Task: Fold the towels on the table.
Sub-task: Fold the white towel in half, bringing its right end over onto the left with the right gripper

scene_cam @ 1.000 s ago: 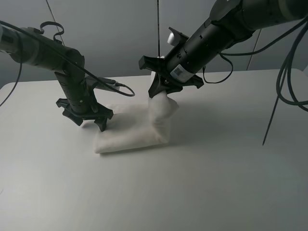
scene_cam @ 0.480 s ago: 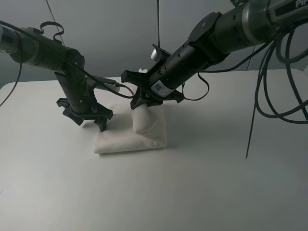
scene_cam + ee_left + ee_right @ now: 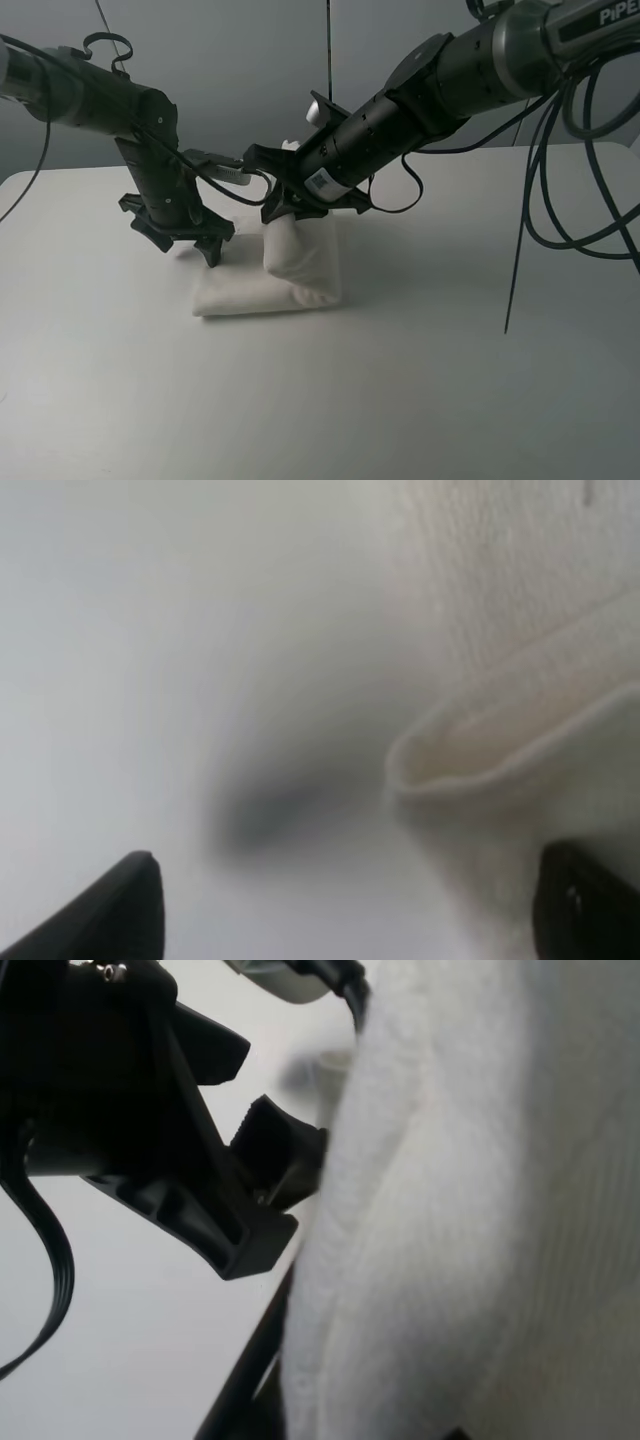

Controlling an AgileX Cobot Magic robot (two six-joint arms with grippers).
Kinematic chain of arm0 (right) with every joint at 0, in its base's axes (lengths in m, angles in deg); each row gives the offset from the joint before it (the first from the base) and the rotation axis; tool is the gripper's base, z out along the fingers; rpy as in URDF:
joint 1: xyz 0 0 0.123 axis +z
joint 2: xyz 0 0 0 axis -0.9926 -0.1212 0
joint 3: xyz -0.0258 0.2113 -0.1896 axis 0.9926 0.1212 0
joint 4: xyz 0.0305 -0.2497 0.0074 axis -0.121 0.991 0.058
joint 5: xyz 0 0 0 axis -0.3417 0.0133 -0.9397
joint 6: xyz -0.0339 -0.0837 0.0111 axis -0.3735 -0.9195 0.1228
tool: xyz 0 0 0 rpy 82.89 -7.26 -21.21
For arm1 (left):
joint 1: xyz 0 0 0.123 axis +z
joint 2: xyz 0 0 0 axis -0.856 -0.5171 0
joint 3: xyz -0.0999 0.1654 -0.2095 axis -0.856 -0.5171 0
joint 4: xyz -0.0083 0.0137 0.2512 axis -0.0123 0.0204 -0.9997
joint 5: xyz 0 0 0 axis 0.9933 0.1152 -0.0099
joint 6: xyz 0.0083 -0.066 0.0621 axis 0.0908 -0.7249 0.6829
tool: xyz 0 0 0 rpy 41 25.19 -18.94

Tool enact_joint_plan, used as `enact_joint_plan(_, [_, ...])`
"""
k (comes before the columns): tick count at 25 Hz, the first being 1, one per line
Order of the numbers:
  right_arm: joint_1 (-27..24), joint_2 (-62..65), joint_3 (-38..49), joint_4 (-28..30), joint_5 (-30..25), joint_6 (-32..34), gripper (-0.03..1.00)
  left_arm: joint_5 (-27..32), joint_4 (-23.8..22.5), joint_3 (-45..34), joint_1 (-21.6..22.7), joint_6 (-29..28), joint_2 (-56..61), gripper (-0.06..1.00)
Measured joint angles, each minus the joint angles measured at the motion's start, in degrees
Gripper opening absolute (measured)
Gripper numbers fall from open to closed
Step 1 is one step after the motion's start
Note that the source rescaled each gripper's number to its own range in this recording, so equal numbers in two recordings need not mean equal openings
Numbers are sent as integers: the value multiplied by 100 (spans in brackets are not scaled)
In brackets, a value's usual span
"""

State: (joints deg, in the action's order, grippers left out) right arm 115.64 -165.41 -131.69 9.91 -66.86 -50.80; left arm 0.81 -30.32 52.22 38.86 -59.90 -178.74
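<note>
The white towel [image 3: 262, 290] lies folded on the white table [image 3: 450, 350], left of centre. My right gripper [image 3: 288, 207] reaches across the middle and is shut on the towel's right part, holding it up in a bulging fold over the rest. The towel fills the right half of the right wrist view [image 3: 480, 1210]. My left gripper [image 3: 192, 243] is open and empty, hovering just above the towel's far left edge. In the left wrist view, a folded towel edge [image 3: 490, 745] lies between the open fingertips [image 3: 125, 900], with bare table [image 3: 150, 680] beside it.
Dark cables [image 3: 520, 250] hang from the right arm over the table's right side. A grey wall [image 3: 250, 70] stands behind the table. The left arm's gripper [image 3: 180, 1160] shows close to the lifted cloth in the right wrist view.
My right gripper has carried the lifted towel part to the left and lower over the rest. My left gripper has risen slightly at the left edge.
</note>
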Motion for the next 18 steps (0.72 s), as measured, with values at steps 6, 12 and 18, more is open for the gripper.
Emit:
enact_joint_plan(6, [0, -26, 0, -40, 0, -8, 3, 500, 62, 612, 0, 163, 175, 95])
enact_joint_plan(12, [0, -38, 0, -511, 0, -609, 42, 994, 104, 1142, 0, 298, 175, 95])
enact_joint_plan(18, [0, -38, 0, -1252, 0, -1106, 99, 1151, 104, 1317, 0, 355, 175, 95])
